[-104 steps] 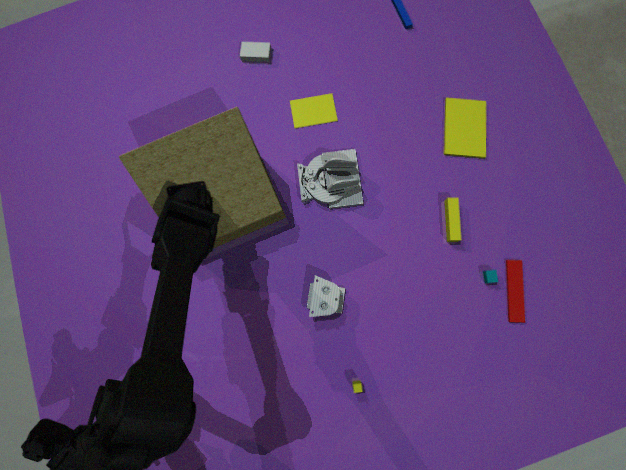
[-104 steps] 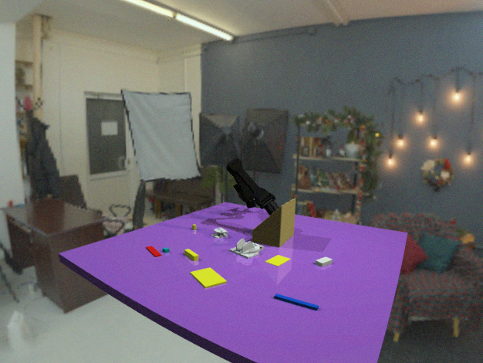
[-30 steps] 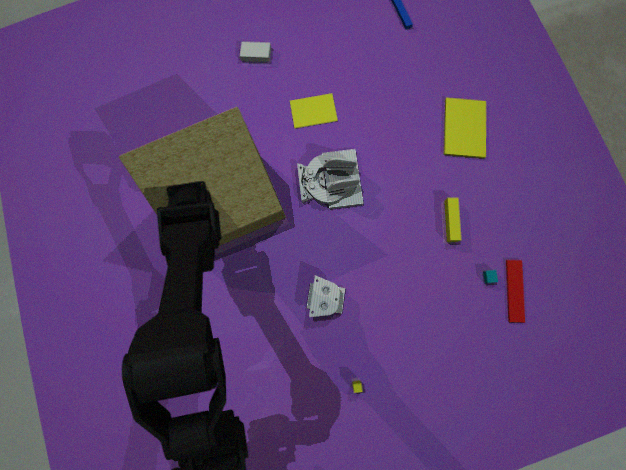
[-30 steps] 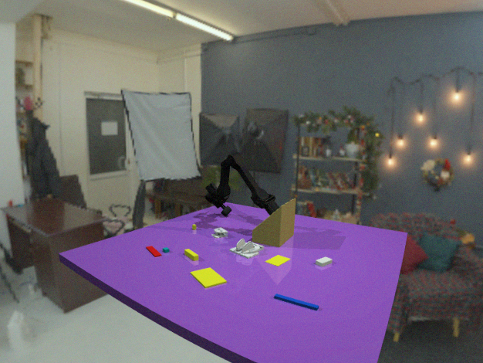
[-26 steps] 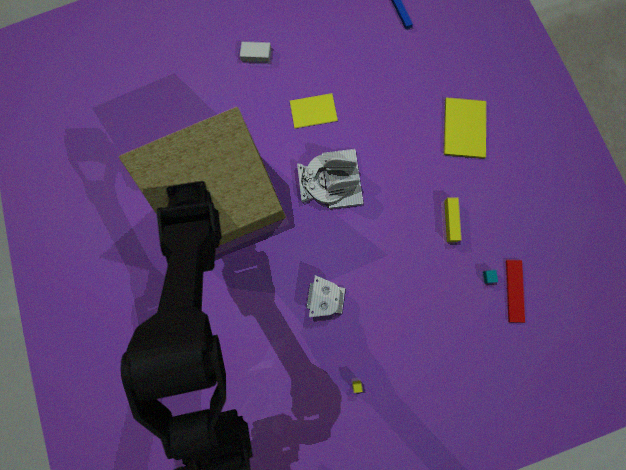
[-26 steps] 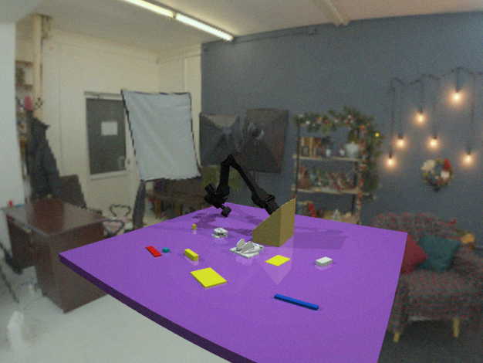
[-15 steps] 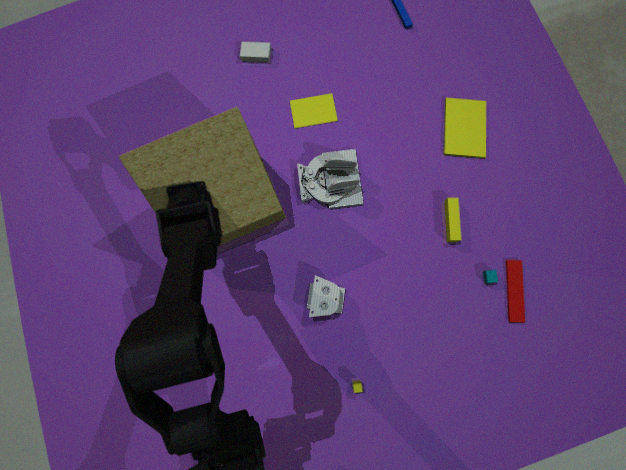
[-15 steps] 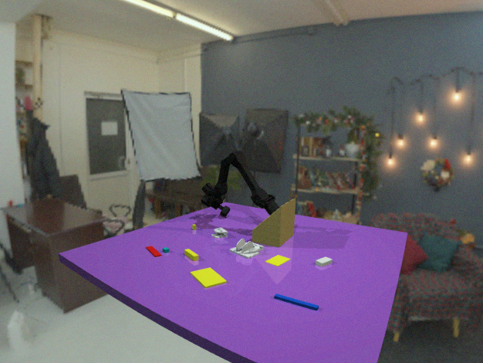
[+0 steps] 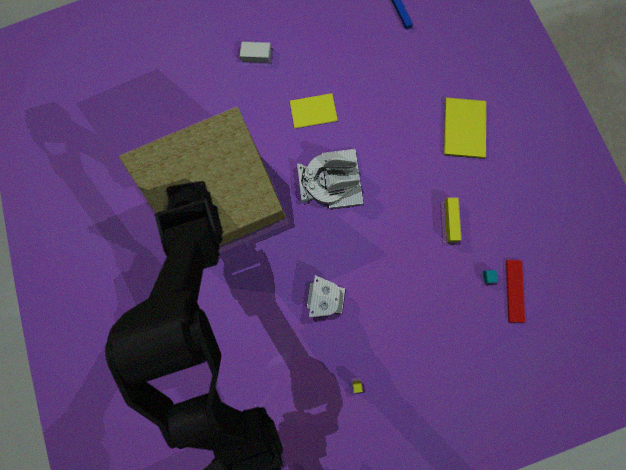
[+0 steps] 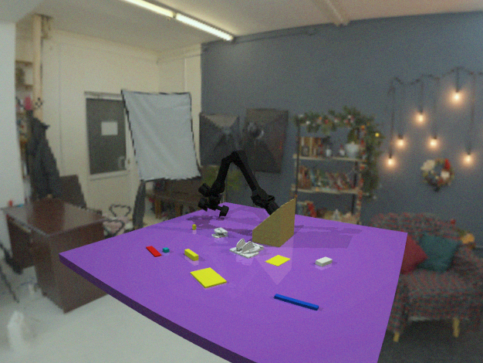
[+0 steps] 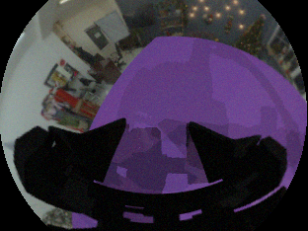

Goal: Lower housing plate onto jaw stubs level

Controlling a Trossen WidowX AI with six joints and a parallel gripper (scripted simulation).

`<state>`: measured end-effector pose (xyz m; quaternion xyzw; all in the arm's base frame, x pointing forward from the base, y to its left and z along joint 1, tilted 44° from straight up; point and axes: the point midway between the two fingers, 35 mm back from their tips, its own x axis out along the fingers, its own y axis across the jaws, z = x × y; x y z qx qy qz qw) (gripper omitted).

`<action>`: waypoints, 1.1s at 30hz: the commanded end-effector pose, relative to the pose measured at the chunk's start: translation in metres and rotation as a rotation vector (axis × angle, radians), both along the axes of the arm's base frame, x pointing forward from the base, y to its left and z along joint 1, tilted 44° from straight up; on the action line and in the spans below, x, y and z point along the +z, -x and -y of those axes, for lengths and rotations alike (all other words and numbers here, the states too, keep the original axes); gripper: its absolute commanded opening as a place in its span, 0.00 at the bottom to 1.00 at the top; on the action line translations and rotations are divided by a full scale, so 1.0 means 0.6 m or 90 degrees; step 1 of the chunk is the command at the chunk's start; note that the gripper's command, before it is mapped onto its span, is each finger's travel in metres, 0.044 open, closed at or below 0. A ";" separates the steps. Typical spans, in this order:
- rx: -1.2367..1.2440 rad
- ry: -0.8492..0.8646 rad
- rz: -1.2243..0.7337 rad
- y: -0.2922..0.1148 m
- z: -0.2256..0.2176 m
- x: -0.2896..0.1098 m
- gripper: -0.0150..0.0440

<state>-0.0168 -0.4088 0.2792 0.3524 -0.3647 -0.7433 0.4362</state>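
Note:
The pale grey housing plate (image 9: pixel 331 298) (image 10: pixel 221 232) lies on the table, with two round features on its upper face. It is apart from the pale grey base (image 9: pixel 348 201) (image 10: pixel 246 253). Two ridged jaws stand side by side on the base, the upper jaw (image 9: pixel 341 164) and the lower jaw (image 9: pixel 342 183) in the top view. No plate covers them. My gripper (image 11: pixel 158 122) is open and empty in the wrist view. It is above the table, well away from both parts. Its fingertips are not clear in the top and exterior views.
A wooden wedge block (image 9: pixel 202 151) (image 10: pixel 277 228) stands beside the arm's base, close to the jaw assembly. A small yellow cube (image 9: pixel 358 387) (image 10: pixel 194 226) lies on my side of the housing plate. A flat yellow piece (image 9: pixel 313 110) and a white block (image 9: pixel 255 51) lie beyond the jaws.

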 end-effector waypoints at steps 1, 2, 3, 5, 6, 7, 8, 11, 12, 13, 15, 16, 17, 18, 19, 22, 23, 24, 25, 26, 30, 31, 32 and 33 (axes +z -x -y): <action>0.028 -0.028 -0.024 -0.023 -0.009 -0.006 1.00; 0.035 -0.035 -0.030 -0.029 -0.012 -0.008 1.00; 0.043 -0.042 -0.036 -0.036 -0.014 -0.010 1.00; 0.058 -0.057 -0.049 -0.048 -0.020 -0.014 1.00; 0.066 -0.063 -0.055 -0.054 -0.022 -0.016 1.00; 0.073 -0.070 -0.061 -0.060 -0.025 -0.018 1.00; 0.081 -0.077 -0.068 -0.066 -0.028 -0.020 1.00; 0.101 -0.095 -0.089 -0.081 -0.035 -0.025 1.00; 0.107 -0.101 -0.096 -0.086 -0.037 -0.027 1.00; 0.114 -0.107 -0.103 -0.091 -0.040 -0.028 1.00; 0.127 -0.118 -0.117 -0.100 -0.044 -0.032 1.00; 0.133 -0.124 -0.124 -0.105 -0.047 -0.033 1.00; 0.140 -0.130 -0.131 -0.109 -0.049 -0.035 1.00; 0.146 -0.135 -0.138 -0.114 -0.052 -0.036 1.00; 0.153 -0.141 -0.146 -0.119 -0.054 -0.038 1.00; 0.173 -0.157 -0.168 -0.132 -0.063 -0.043 1.00; 0.180 -0.163 -0.176 -0.137 -0.066 -0.045 1.00; 0.187 -0.168 -0.183 -0.141 -0.069 -0.046 1.00; 0.194 -0.173 -0.191 -0.146 -0.071 -0.048 1.00; 0.201 -0.178 -0.199 -0.150 -0.074 -0.049 1.00; 0.230 -0.199 -0.231 -0.168 -0.087 -0.056 1.00; 0.237 -0.204 -0.239 -0.173 -0.091 -0.057 1.00; 0.245 -0.208 -0.248 -0.178 -0.094 -0.059 1.00; 0.253 -0.213 -0.256 -0.182 -0.098 -0.060 1.00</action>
